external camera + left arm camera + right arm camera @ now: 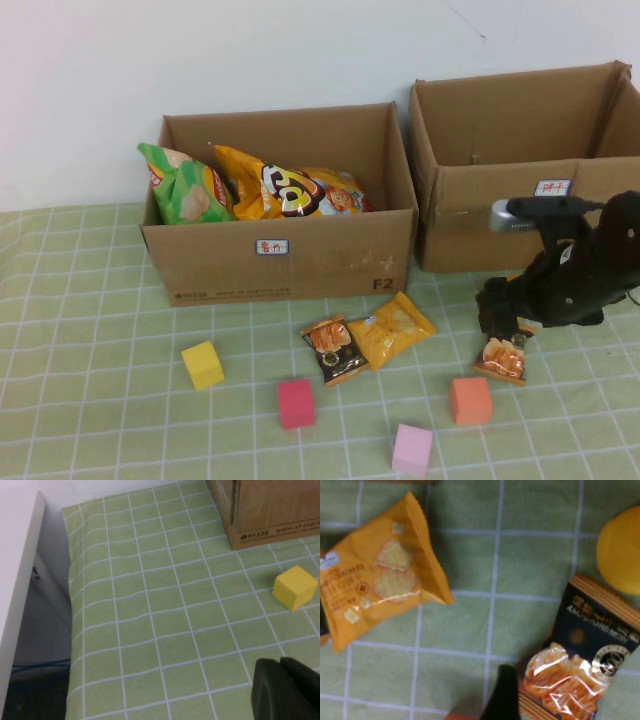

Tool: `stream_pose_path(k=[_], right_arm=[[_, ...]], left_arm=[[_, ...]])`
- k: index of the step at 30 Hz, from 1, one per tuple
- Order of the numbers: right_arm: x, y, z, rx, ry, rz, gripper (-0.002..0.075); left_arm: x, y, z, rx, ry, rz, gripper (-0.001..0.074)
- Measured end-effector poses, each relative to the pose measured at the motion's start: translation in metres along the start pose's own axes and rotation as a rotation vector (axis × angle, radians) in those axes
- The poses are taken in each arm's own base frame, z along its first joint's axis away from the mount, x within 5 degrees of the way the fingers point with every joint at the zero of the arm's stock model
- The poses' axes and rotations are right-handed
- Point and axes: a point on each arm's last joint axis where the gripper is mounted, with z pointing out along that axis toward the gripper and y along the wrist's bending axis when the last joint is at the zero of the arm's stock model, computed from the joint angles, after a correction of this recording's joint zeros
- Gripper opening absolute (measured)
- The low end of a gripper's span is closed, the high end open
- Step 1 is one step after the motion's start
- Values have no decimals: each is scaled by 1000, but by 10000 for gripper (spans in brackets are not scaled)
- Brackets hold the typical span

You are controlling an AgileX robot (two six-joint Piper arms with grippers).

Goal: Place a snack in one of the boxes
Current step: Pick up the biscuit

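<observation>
Two brown cardboard boxes stand at the back. The left box holds a green chip bag and a yellow bag. Nothing shows inside the right box. A small dark packet of orange snack lies in front of the right box. My right gripper hovers just over it, open; one black finger stands beside the packet. A yellow cracker bag and another dark packet lie at centre. My left gripper is shut, high over bare cloth.
Foam cubes sit on the green checked cloth: yellow, red, pink and orange, the last close to my right gripper. The cloth's left edge drops off beside a white wall.
</observation>
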Motion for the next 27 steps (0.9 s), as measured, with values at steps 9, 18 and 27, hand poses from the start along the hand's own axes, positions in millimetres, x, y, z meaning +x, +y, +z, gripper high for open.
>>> stream_pose_path(k=[9, 18, 27], right_arm=[[13, 0, -1, -4, 145, -1, 505], [9, 0, 14, -19, 84, 52, 356], [5, -2, 31, -9, 31, 82, 620]], left_arm=[[0, 0, 0, 4, -3, -7, -2], [-1, -1, 0, 10, -12, -17, -2], [-2, -1, 0, 9, -22, -17, -2]])
